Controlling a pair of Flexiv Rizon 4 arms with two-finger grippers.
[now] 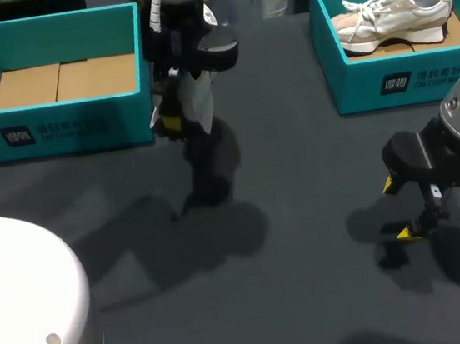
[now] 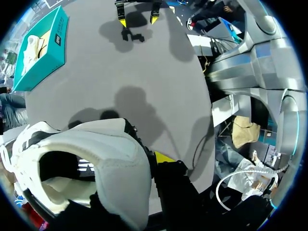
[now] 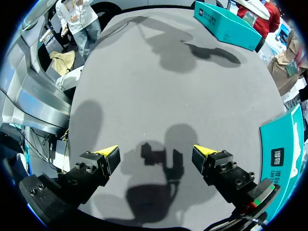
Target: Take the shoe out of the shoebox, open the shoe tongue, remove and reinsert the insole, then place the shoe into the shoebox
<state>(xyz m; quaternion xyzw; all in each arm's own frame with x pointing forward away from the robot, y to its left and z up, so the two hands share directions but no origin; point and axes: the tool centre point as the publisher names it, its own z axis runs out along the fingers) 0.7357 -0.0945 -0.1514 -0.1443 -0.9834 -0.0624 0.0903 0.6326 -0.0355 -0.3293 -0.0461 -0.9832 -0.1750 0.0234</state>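
Note:
My left gripper [image 1: 175,120] hangs above the table beside the empty left shoebox [image 1: 65,125] and is shut on a white shoe [image 1: 197,99]. In the left wrist view the shoe [image 2: 96,159] fills the space by the gripper, its heel collar clamped; one yellow fingertip [image 2: 163,157] shows outside it and the other is hidden. A second white shoe [image 1: 395,13] lies in the right shoebox [image 1: 395,80]. Low over the table near the front right, my right gripper [image 1: 398,210] [image 3: 156,153] stands open with nothing between its fingers.
Grey table surface [image 1: 298,180] spreads between the two teal boxes. The left box shows a bare cardboard floor [image 1: 63,79]. In the right wrist view the right box's wall [image 3: 284,144] stands close beside the right gripper.

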